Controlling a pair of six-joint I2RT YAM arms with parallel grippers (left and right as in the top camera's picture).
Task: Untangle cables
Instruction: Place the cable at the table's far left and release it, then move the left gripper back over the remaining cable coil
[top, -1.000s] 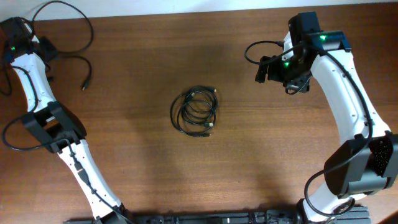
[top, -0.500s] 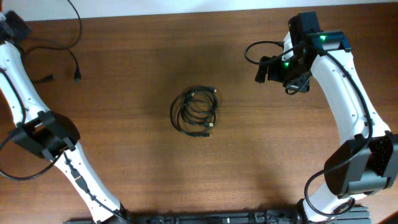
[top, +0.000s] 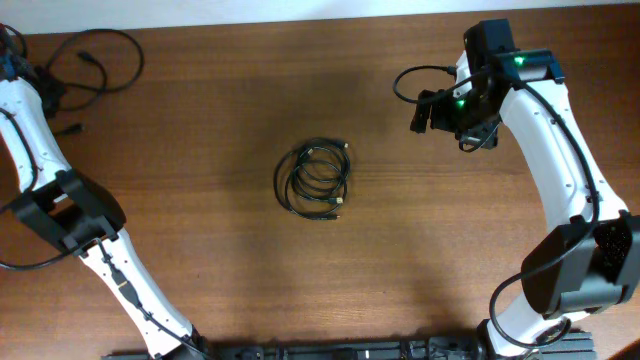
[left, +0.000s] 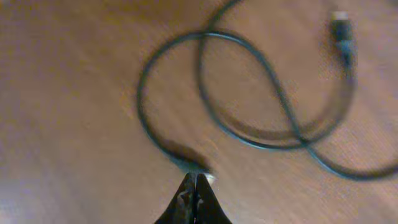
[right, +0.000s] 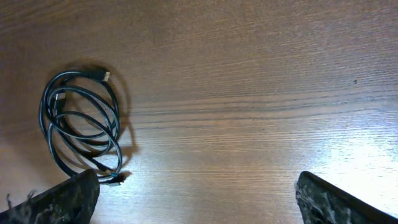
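Observation:
A small coiled bundle of thin black cables lies at the middle of the wooden table; it also shows at the left of the right wrist view. A separate loose black cable lies in loops at the far left corner, and its loops and a plug end show in the left wrist view. My left gripper is shut, and the loose cable lies on the table below its closed tips. My right gripper is open wide and empty, held above the table to the right of the bundle.
The wooden table's far edge meets a white wall. A thicker black arm wire loops beside the right wrist. The left arm's elbow stands at the left side.
My left gripper has swung about the far left corner, dragging the loose cable, which now lies in a tighter loop there. The bundle and the right arm have not moved.

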